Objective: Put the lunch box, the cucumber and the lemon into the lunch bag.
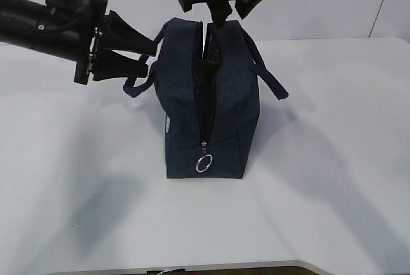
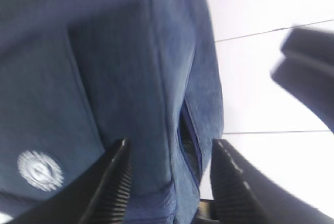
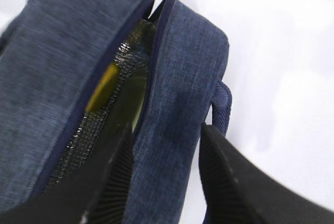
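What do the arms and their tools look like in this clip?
Both arms are matte black. The left tool sits on a round black wrist with a silver fitting and dark cable loops behind it. Its two fingers are black tapering wedges with ribbed inner pads. The right tool has the same ribbed black fingers. No markings show.

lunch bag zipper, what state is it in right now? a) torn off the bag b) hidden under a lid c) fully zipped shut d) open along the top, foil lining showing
d: in the right wrist view the lunch bag gapes along its top seam, with silver foil lining visible inside the opening.
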Tool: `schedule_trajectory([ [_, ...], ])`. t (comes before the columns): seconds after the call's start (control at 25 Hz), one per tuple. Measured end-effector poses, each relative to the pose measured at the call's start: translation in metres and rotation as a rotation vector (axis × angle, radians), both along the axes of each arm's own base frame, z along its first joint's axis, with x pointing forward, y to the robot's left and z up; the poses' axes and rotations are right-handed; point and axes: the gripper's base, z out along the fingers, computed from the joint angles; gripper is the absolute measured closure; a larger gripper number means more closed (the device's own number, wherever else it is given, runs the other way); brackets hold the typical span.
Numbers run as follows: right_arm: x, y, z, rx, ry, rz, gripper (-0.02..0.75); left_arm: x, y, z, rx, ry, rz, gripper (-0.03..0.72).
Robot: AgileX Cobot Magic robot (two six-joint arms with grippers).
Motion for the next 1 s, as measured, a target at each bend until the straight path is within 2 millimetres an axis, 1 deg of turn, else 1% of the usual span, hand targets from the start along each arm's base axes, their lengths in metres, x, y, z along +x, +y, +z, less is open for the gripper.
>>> schedule_trajectory([
  [0.24,-0.006,-0.004,0.014,0.023,-0.023,-0.001,0.392,0.002,0.000,0.005,-0.046,-0.020,0.013,0.330],
  [0.36,-0.012,-0.006,0.024,0.055,-0.030,0.004,0.391,0.008,0.007,0.015,-0.028,-0.069,0.009,0.330],
  [0.44,-0.017,-0.007,0.033,0.087,-0.033,0.009,0.391,0.014,0.012,0.027,0.009,-0.125,0.000,0.330],
  [0.64,-0.033,-0.015,0.060,0.143,-0.066,0.046,0.397,0.014,0.024,0.058,0.237,-0.214,-0.054,0.330],
  [0.76,-0.045,-0.022,0.079,0.158,-0.101,0.067,0.425,0.007,0.033,0.070,0.378,-0.218,-0.063,0.337],
  [0.84,-0.054,-0.027,0.092,0.173,-0.129,0.078,0.449,0.001,0.038,0.075,0.460,-0.218,-0.061,0.356],
  [0.92,-0.066,-0.034,0.107,0.198,-0.154,0.094,0.473,-0.005,0.043,0.082,0.520,-0.222,-0.056,0.371],
  [1.0,-0.077,-0.041,0.117,0.211,-0.169,0.105,0.483,-0.012,0.047,0.091,0.573,-0.231,-0.045,0.379],
])
